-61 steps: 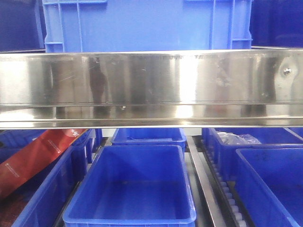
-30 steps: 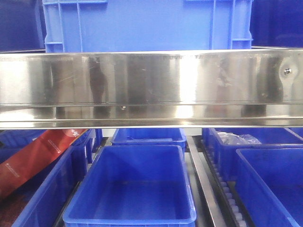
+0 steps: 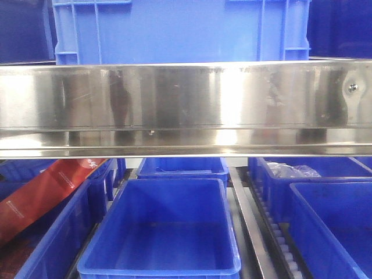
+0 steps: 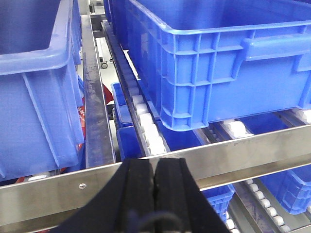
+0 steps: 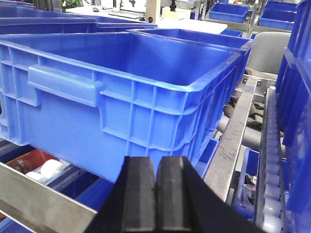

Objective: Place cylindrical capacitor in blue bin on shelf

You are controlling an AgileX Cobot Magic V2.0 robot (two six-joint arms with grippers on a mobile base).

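Note:
The orange cylindrical capacitor is not in any view. The shelf's shiny steel front rail (image 3: 186, 107) crosses the front view; it also shows in the left wrist view (image 4: 272, 150). An empty blue bin (image 3: 163, 229) sits on the lower tier below it. A large blue bin (image 3: 180, 32) stands on the upper tier, also seen in the left wrist view (image 4: 228, 63) and the right wrist view (image 5: 121, 97). My left gripper (image 4: 154, 167) is shut and empty in front of the rail. My right gripper (image 5: 156, 167) is shut and empty before the large bin.
More blue bins flank the lower tier: one at left (image 3: 52, 232) holding a red package (image 3: 40, 195), others at right (image 3: 331, 221), one with clear plastic bags (image 3: 293, 170). White roller tracks (image 4: 146, 124) run between bins. A grey chair (image 5: 265, 51) stands behind the rack.

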